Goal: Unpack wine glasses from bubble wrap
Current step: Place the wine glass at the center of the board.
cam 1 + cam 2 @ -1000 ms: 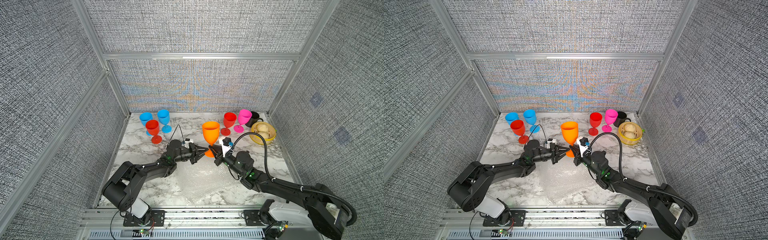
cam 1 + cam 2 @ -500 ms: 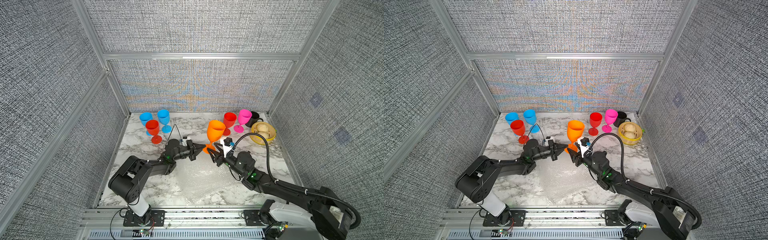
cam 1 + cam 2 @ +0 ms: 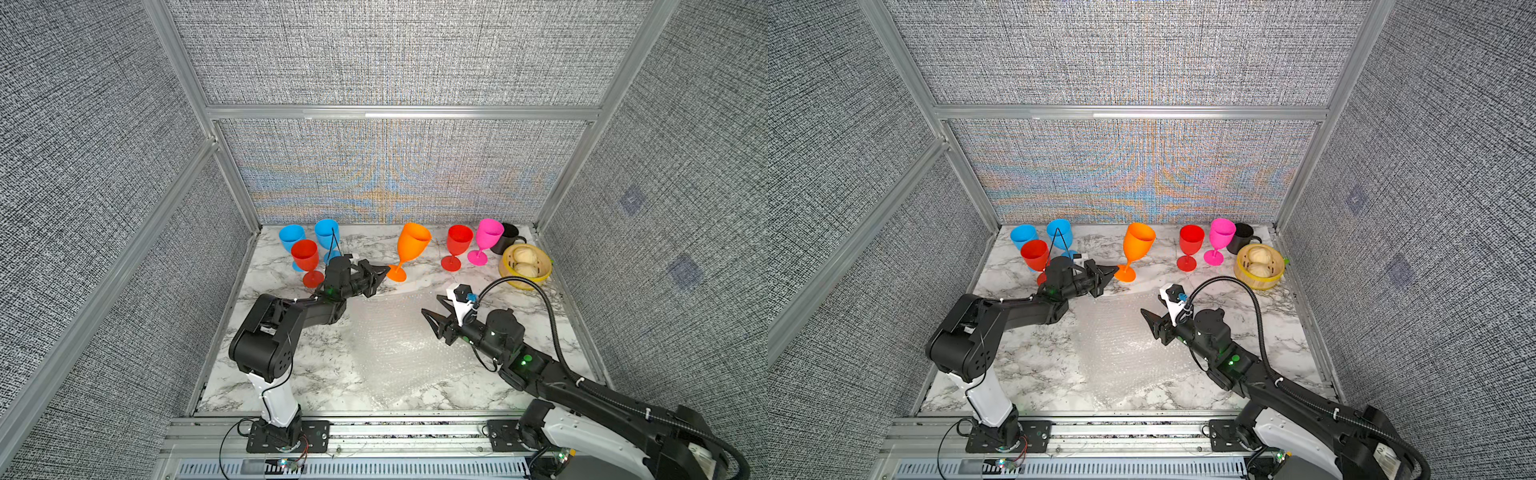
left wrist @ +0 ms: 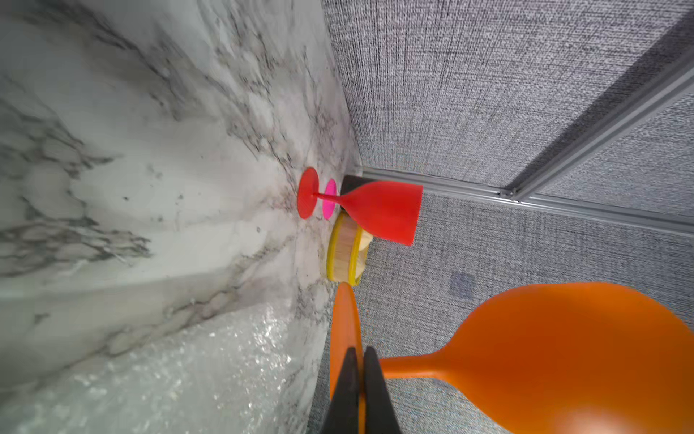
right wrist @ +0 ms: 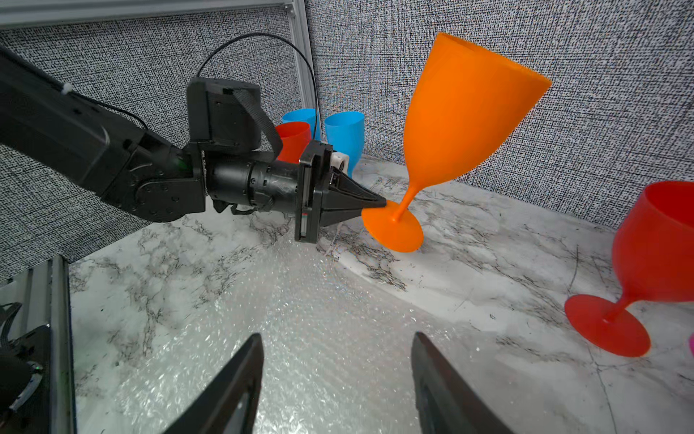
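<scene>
Left gripper (image 3: 385,271) clamped on foot of tilted orange plastic stemmed goblet (image 3: 413,245); right gripper (image 5: 337,335) agape, apparently empty, over clear bubble wrap (image 3: 399,345).

— How many goblets do you count?

— Six. Two are blue, at the upper left among the objects: the left blue goblet (image 3: 292,237) and the right blue goblet (image 3: 327,232). Two are red: the left red goblet (image 3: 305,254) just below the blue pair, and the right red goblet (image 3: 459,240) right of centre. There is one orange goblet (image 3: 412,243) in the middle and one pink goblet (image 3: 488,233) further right.

— And the rest?

— One black mug (image 3: 508,237), and one basket (image 3: 504,262) at the far right with two buns (image 3: 525,253) in it. One patch of bubble wrap (image 3: 399,340) lies at lower centre, though I cannot tell if it is a single sheet. Two robot arms: the left arm (image 3: 291,316) and the right arm (image 3: 561,374).
</scene>
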Robot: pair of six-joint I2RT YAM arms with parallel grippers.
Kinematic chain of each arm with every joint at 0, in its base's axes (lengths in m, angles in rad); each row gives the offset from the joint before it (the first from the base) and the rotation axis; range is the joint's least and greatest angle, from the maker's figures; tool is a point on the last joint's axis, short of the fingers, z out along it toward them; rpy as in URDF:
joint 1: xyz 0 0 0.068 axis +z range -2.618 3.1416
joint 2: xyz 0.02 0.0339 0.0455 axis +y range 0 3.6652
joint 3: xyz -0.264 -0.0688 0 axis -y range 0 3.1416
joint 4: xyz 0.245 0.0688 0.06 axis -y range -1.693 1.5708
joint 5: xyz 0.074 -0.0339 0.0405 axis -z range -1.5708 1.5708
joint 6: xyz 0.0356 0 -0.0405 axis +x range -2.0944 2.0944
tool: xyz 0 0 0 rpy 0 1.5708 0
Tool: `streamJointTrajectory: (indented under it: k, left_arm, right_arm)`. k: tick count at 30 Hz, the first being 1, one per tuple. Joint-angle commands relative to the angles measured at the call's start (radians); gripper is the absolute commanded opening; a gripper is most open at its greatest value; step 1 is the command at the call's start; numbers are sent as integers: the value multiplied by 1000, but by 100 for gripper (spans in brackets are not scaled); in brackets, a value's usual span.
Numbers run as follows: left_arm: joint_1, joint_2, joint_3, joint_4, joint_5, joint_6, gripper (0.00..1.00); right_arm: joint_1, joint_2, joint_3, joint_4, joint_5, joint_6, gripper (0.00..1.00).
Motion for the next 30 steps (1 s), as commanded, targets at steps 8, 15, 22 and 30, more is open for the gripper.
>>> streamJointTrajectory:
  k: [8, 15, 22, 30]
  left_arm:
    - [3, 210, 107, 40, -258, 88, 0]
    - [6, 349, 210, 82, -270, 79, 0]
    - [28, 450, 273, 108, -229, 57, 0]
    - [30, 449, 265, 16, -199, 118, 0]
  right_arm:
    - [0, -58, -9, -100, -20, -42, 63]
    - [1, -92, -15, -141, -21, -66, 63]
    - [1, -95, -18, -152, -21, -73, 63]
    - [1, -78, -4, -147, -18, -71, 63]
